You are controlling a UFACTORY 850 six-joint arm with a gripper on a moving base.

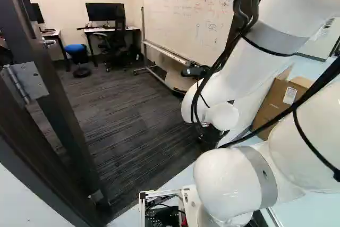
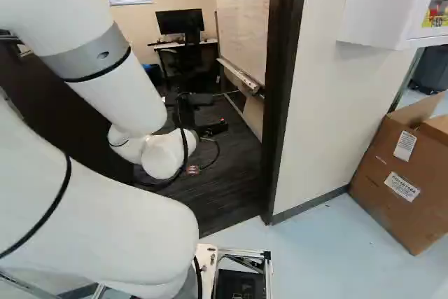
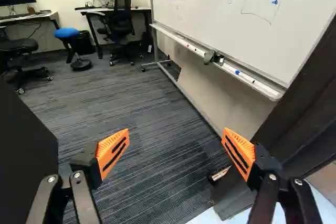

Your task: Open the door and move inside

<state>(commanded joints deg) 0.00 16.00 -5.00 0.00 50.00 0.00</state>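
Dark door [image 1: 65, 131]: at the left of the left base view, swung inward on its metal hinge [image 1: 32, 81], with its silver lever [image 1: 49, 41] toward the room.
Doorframe [image 2: 283, 103]: its far jamb stands opposite the door, at the right of the doorway in the right base view.
Black gripper [image 3: 175, 140]: open and holding nothing, its orange pads wide apart, pointed through the doorway.
White arm [image 2: 126, 89]: reaches ahead of the base, its wrist between door and jamb.
Step in hand: opening looks done; moving inside appears to be next.
Next move: the base [image 1: 186, 198] should roll forward, centred, while the arm stays clear of both sides.
Risk: the gripper or elbow could catch the jamb, or the door might drift back into the base.
Striped carpet [image 3: 142, 108]: beyond the threshold, leading toward a blue stool [image 3: 67, 33].
Whiteboard [image 3: 220, 14]: inside, past the jamb; a wide turn that way could strike its tray.
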